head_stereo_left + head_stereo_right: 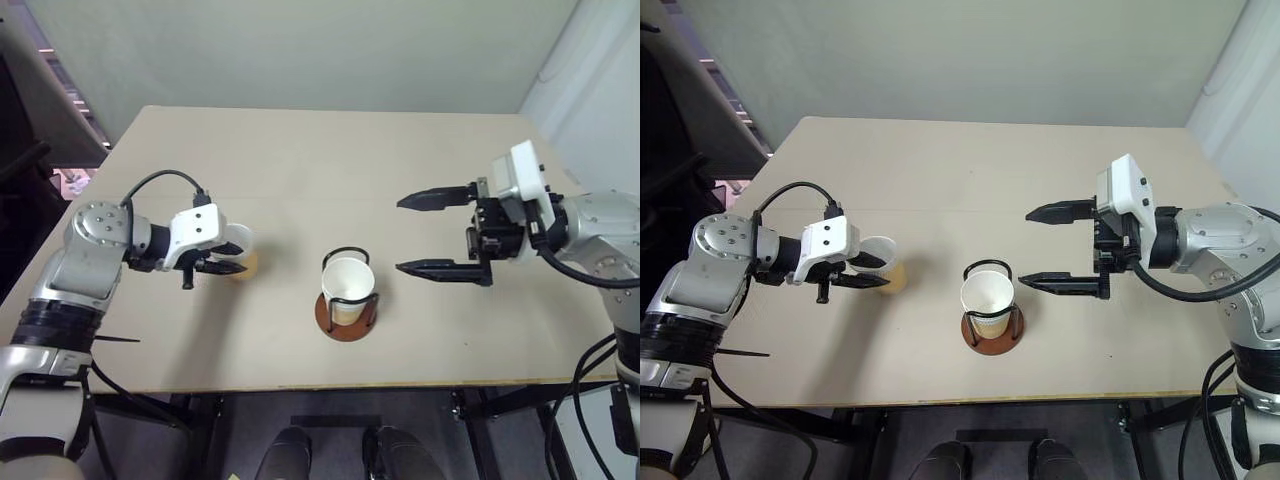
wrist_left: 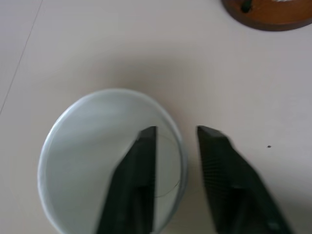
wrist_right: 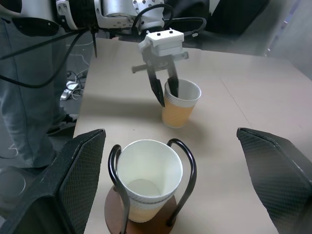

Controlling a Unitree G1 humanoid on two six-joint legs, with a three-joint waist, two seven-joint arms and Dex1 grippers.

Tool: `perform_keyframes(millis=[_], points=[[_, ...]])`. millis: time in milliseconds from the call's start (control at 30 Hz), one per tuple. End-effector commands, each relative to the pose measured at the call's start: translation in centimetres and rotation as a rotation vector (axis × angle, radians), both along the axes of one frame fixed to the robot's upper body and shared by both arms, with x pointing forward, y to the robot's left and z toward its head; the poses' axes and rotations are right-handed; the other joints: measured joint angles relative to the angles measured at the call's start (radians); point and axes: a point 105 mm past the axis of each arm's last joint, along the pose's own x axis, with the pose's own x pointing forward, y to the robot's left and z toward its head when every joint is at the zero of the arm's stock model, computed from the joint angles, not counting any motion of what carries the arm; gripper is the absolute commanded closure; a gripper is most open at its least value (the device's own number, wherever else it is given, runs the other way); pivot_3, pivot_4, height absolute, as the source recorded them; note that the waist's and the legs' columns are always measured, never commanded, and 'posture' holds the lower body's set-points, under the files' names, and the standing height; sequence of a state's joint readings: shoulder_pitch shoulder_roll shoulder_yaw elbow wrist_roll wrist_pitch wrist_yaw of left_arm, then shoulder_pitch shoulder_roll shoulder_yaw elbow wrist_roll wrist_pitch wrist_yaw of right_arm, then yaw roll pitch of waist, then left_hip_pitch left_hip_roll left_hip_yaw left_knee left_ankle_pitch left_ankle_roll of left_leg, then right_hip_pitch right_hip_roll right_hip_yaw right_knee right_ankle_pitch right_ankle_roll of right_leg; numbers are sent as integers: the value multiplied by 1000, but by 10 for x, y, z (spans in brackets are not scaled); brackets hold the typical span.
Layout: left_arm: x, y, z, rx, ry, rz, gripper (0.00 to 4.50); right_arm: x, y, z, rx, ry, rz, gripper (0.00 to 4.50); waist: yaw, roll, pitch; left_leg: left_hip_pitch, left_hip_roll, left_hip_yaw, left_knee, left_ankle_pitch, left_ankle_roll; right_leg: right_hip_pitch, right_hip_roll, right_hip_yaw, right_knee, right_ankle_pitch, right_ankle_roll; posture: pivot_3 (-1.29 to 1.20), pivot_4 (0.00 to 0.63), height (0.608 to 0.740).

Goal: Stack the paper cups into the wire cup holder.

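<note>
While one paper cup [image 1: 347, 286] already sits upright down inside the wire cup holder [image 1: 348, 298], white mouth facing up and the black wire loops hugging it on both sides, the holder itself stands on its round reddish-brown base near the front edge of the beige table [image 1: 300, 160], pretty much in the middle. Off to the robot's left of the holder, a short way apart from it, there's a second cup [image 1: 883, 264] standing upright on the tabletop, tan ribbed outside, white inside. The left gripper [image 3: 166, 91] is right on that one: the left wrist view shows one black finger [image 2: 134, 180] dipped inside the cup's mouth and the other just outside the wall, so the rim sits between them and the fingers are still apart, not yet gripping the cup wall. The cup's bottom seems to be on the table, not lifted. On the other side of the holder, the right gripper [image 1: 435, 234] hangs above the table with its two long fingers spread wide and pointing sideways toward the holder, nothing between them, not touching the holder or the cup in it.
</note>
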State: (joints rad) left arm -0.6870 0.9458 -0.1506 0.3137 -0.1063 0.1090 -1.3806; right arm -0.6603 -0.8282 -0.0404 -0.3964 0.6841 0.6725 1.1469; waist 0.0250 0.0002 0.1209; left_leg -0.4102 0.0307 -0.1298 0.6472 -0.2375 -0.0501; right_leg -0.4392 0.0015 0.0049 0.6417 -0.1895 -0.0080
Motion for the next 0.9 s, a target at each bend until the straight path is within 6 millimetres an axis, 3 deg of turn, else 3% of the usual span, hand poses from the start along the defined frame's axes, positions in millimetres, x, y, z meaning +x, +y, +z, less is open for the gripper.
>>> perform_keyframes(millis=[33,267,433,567,900], points=[[-3,-10,30,-65,-66,-67,4458,-9,-3,14,12,-52,11,0,1,0,0,0,0,0,0,0,0,0,0,0,0,0,0,0,150,740],[-38,-55,123,-284,-174,-373,4458,-16,-22,14,-51,-68,-54,0,14,-1,0,-4,-1,-1,1,0,0,0,0,0,-3,1,1,0,150,740],[-66,-90,155,-347,-209,-627,4458,-17,-30,16,-57,-94,-109,0,13,0,0,-5,-1,2,2,0,1,0,0,1,-6,3,4,0,150,740],[-78,-117,138,-309,-128,-774,4458,-16,-33,14,-63,-105,-139,0,14,0,0,-5,-1,2,3,0,1,0,0,1,-7,4,7,0,150,740],[-54,-140,94,-154,-116,-794,4458,-23,-38,12,-71,-106,-187,0,14,1,0,-6,-1,2,16,-3,10,6,0,3,-11,8,14,0,150,740]])
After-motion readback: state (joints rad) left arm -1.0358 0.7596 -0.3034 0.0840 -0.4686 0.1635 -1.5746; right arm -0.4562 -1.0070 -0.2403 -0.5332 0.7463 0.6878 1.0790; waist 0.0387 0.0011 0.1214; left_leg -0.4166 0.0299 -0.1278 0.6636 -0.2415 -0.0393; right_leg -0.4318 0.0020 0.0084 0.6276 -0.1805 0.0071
